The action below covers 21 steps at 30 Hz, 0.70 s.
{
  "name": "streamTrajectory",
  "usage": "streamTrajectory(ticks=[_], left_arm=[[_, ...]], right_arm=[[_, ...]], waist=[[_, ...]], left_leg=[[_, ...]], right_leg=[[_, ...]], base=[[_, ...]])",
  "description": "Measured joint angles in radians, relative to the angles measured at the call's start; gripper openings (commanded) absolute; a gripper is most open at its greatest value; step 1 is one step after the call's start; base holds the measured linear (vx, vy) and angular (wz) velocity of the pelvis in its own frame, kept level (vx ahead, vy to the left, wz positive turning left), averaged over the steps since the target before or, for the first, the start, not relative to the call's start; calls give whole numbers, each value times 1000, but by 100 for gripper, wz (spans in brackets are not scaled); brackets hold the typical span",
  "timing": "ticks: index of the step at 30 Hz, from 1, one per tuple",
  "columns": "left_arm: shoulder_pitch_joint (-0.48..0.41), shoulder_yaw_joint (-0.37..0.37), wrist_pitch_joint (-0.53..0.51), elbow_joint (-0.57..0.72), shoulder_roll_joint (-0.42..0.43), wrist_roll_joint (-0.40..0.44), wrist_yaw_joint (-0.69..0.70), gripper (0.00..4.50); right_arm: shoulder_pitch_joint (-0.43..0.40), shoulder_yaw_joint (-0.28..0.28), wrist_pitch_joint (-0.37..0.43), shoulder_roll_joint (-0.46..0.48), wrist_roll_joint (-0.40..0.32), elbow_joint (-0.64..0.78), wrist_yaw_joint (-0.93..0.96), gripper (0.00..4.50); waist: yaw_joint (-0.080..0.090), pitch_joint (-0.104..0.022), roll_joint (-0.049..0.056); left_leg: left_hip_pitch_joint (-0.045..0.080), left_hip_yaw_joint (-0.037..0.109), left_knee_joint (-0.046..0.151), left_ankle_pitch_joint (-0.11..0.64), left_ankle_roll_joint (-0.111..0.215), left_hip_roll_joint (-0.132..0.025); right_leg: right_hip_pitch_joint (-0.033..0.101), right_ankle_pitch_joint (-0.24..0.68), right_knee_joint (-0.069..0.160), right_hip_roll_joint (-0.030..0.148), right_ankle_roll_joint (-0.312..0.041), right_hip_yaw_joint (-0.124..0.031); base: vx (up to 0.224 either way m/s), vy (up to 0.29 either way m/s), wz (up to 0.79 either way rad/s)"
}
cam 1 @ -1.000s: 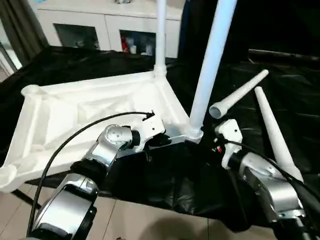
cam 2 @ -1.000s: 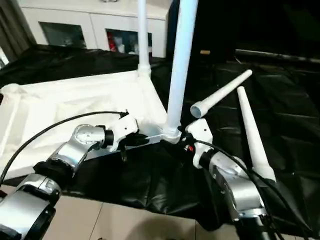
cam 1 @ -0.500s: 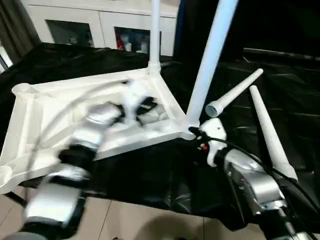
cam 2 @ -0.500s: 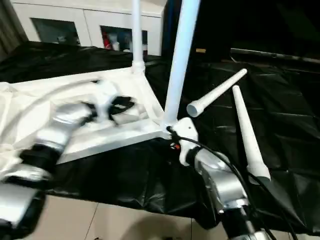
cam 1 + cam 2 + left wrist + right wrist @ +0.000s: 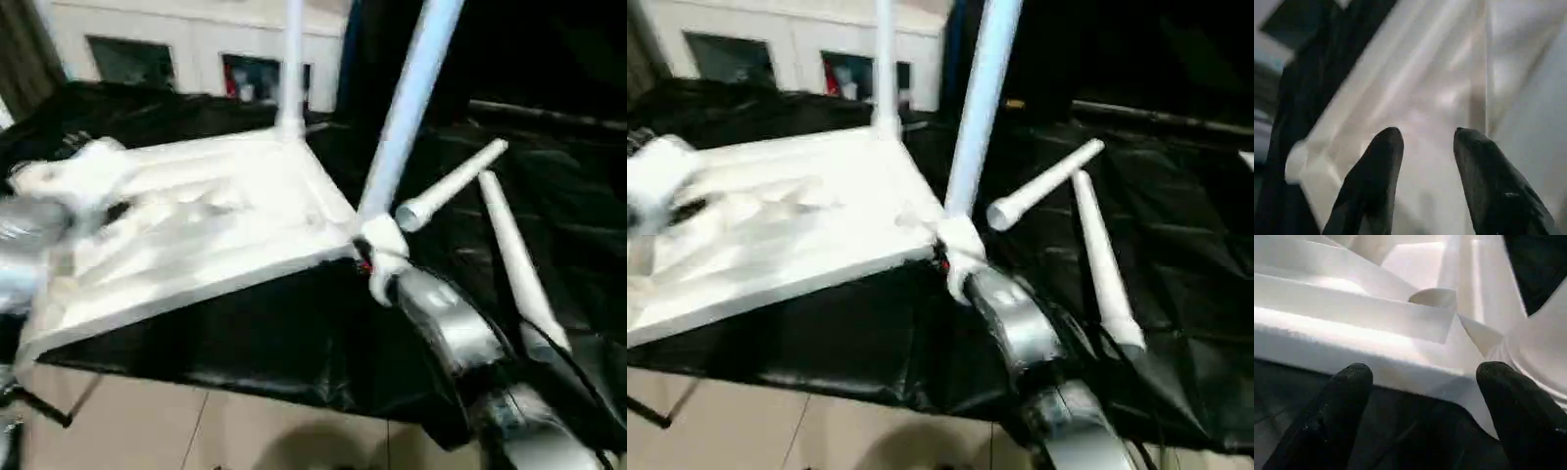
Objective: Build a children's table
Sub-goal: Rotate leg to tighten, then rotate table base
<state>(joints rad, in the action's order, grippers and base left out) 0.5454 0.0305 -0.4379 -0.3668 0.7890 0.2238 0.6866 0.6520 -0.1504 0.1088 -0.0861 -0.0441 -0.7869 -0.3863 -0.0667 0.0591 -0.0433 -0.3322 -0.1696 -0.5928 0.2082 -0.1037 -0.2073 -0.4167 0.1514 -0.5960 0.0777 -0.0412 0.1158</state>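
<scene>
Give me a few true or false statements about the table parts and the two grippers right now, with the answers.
1. Two legs stand upright in the tabletop. True.
2. Two loose legs lie on the black sheet. True.
3. The right gripper is clamped on a loose leg. False: its fingers are spread wide and hold nothing, at the tabletop's edge.
4. The tabletop lies smooth side up. False: its ribbed underside faces up.
5. The left gripper is open over the tabletop. True.

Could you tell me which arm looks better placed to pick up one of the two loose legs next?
Probably the right. Its open end effector sits at the tabletop's near corner, close to the loose legs on the black cloth. The left end effector is over the tabletop's far side.
</scene>
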Motion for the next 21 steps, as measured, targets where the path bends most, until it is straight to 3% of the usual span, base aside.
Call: streamTrajectory(ticks=[6,10,14,21], left_arm=[[-21,-9,15,-40,59,59,-69,202],[-42,-8,27,-40,53,47,-68,202],[-44,-31,50,-42,3,37,-60,202],[0,-121,143,-170,-20,65,-46,202]], right_arm=[[143,74,-89,26,-3,-248,165,385],[177,104,-133,22,-7,-285,155,385],[172,104,-161,21,-5,-285,121,385],[49,92,-176,-10,6,-199,74,385]], waist=[[-17,1,1],[-22,0,1],[-22,-1,-1],[-19,0,1]], left_leg=[[-1,0,0,-2,-3,0],[-1,1,0,-2,-3,0],[-1,0,0,-2,-3,0],[-1,1,0,-2,-3,0]], right_leg=[[0,-3,-2,0,-4,-1],[0,-4,-3,0,-7,-1],[0,-3,-3,0,-8,-1],[-1,-1,-4,-1,-8,-1]], base=[[0,0,0],[0,0,0],[0,0,0],[0,0,0]])
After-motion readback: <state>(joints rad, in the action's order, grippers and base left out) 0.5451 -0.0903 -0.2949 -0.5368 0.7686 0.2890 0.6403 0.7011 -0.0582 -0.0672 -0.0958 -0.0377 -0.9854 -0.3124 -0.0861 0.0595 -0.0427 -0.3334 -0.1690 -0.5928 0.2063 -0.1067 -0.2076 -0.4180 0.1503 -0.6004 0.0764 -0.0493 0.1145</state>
